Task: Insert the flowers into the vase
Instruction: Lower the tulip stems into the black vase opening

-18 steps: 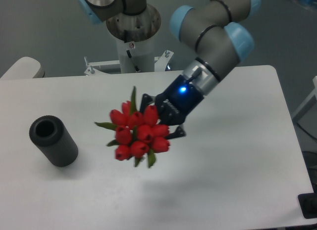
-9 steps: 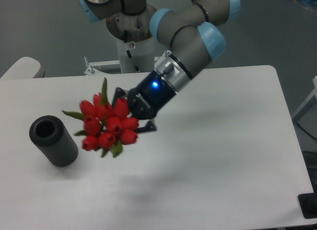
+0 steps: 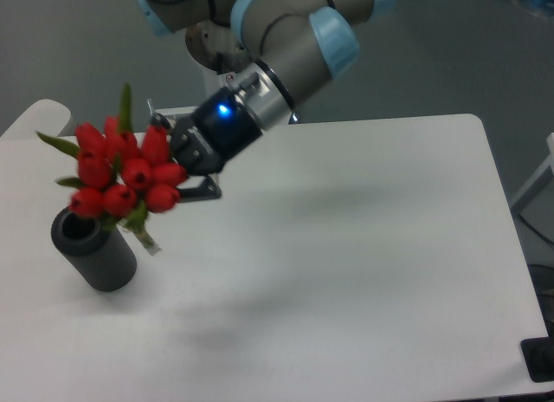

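White tabletop is filling the near view, bare across its front and right. Farther in on the left, the dark grey vase is sitting where it sat a second ago, upright, round mouth showing at its upper end. Right above it, the flowers are hanging in the air: red buds blurring a little, green leaves poking up and left, the pale stem end dangling just beside the vase's right shoulder, not inside the hole. That is a big swing leftward; half a second back the bunch was clear of the vase to its right, and now the buds are overlapping its rim. Behind the blooms, the gripper is clamping the stems, fingers closed on them, blue light glowing on the wrist. Farthest back, the arm is reaching down from its base, having swept left with the bunch.
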{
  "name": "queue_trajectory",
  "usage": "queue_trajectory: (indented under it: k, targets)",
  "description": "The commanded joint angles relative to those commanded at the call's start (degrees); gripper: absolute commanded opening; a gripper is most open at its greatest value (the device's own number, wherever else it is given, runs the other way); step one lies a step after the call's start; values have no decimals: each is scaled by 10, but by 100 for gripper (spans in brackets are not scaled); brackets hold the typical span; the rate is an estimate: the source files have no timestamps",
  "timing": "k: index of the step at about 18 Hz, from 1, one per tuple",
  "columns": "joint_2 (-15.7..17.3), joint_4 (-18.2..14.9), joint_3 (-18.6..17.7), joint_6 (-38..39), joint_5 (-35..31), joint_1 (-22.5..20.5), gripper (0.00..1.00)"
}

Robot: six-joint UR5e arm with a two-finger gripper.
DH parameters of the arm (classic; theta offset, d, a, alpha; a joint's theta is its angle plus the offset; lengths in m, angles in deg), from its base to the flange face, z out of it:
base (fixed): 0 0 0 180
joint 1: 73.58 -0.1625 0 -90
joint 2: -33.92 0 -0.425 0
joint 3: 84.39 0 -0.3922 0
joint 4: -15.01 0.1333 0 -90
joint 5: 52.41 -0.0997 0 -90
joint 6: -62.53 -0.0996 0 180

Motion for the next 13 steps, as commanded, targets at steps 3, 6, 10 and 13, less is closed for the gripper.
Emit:
queue_trajectory:
  k: [3, 6, 10, 13]
  targets:
    - [21, 1, -10, -5, 18, 11, 12]
    - [26, 6, -20, -10, 18, 35, 12]
    - [27, 10, -33, -18, 17, 50, 12]
    - [23, 12, -43, -34, 17, 52, 12]
